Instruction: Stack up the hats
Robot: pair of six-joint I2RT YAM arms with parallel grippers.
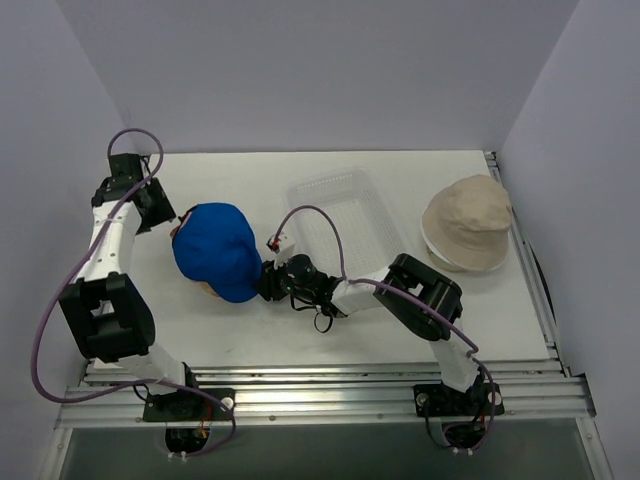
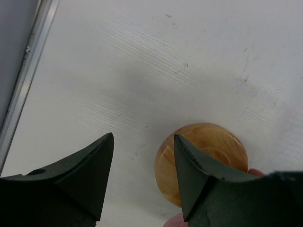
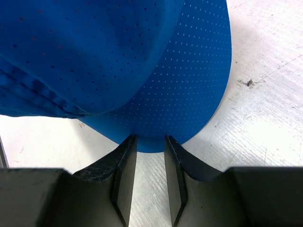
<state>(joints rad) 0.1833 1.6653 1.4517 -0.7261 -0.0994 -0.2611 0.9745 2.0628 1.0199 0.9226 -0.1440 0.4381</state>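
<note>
The blue cap (image 1: 218, 250) is seen left of centre on the table (image 1: 400, 335), well apart from the beige bucket hat (image 1: 468, 218), which is set on the whitish hat (image 1: 452, 262) by the far right edge. The right gripper (image 3: 148, 139) is held narrow, with the very edge of the brim between its tips. Whether the brim is truly pinched cannot be told. With so little fabric taken, the cap could slip free on a lift, or be dragged and folded rather than carried. The left gripper (image 2: 143, 137) is spread wide with nothing held. That brim edge is shown only by the right wrist view; from above it is hidden under the gripper. An orange-brown dome (image 2: 208, 146) is shown bare only in the left wrist view.
</note>
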